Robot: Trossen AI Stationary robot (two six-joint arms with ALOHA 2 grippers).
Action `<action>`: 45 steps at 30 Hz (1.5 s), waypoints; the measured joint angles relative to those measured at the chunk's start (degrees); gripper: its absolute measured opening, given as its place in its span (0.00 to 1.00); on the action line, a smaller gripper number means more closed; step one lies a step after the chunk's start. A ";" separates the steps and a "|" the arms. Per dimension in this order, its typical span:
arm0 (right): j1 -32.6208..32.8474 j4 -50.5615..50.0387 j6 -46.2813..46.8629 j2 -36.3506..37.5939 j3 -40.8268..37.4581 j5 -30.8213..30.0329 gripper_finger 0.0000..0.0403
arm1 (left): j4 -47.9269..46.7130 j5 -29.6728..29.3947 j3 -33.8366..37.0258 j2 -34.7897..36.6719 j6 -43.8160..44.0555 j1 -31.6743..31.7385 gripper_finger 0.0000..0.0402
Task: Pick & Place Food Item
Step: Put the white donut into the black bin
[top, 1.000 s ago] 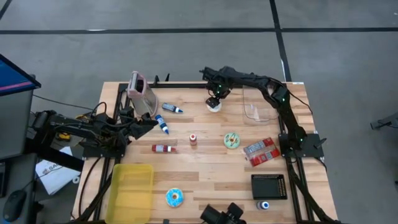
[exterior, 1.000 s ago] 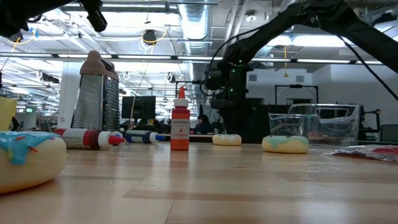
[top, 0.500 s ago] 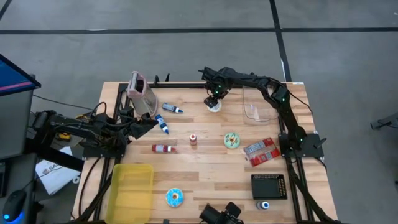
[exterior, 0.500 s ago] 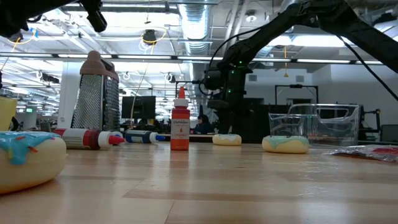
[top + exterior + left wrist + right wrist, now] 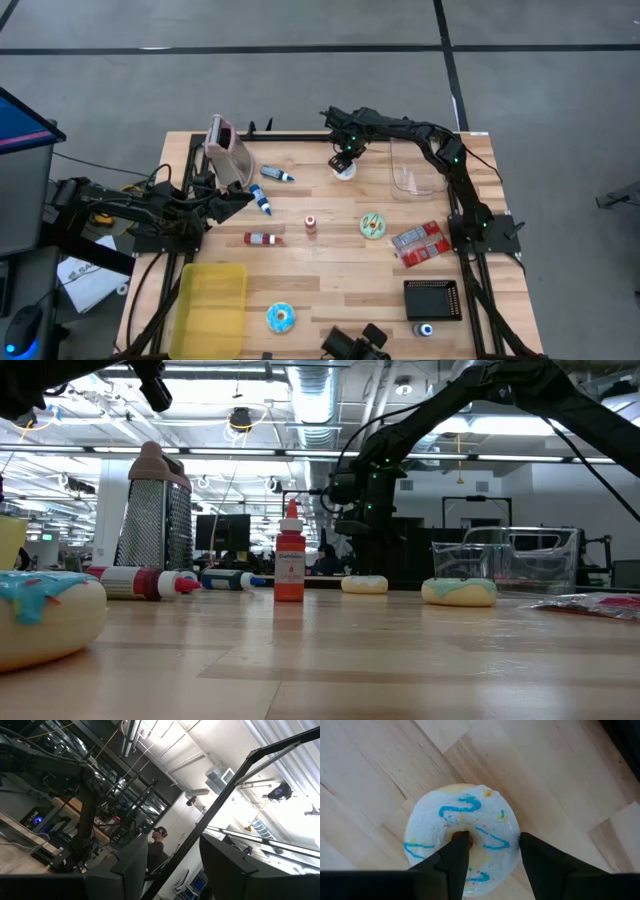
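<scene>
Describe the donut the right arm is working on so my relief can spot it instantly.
Start at the clear plastic container near the table's far edge. Beside it, toward the table's middle, lies the white-iced donut under the right gripper, one finger in its hole. Blue squiggles on white icing distinguish it from the green donut and blue donut.

Right gripper [image 5: 345, 160] over white donut [image 5: 344, 170], upper centre of frame. Left gripper [image 5: 240, 197] waiting at centre left.

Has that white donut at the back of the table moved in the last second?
No. In the high view the white donut lies at the same spot beside the clear box, with the right gripper over it.
</scene>
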State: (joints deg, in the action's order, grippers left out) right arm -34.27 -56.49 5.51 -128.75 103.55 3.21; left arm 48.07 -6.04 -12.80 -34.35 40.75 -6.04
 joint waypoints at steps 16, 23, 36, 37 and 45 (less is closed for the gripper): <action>0.40 -0.67 -0.11 -3.57 0.22 1.25 0.52 | 2.66 0.03 0.02 0.02 0.02 0.01 0.44; -0.81 -0.32 -0.10 -3.19 0.11 2.21 0.49 | 2.58 -0.04 0.02 0.02 -0.23 0.02 0.44; -1.13 -0.22 -1.06 -3.19 0.11 1.65 0.31 | 2.51 -0.12 0.02 0.01 -0.44 0.01 0.44; -1.13 -0.24 -1.07 -3.19 0.11 1.63 0.30 | 2.51 -0.11 0.02 0.02 -0.44 0.01 0.44; 0.93 -0.90 -1.04 0.38 -0.03 1.67 0.28 | 2.50 -0.15 0.02 0.02 -1.14 0.02 0.44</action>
State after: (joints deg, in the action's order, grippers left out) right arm -33.33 -57.39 4.47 -128.37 103.52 4.88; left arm 50.57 -6.20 -12.78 -34.33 39.61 -6.02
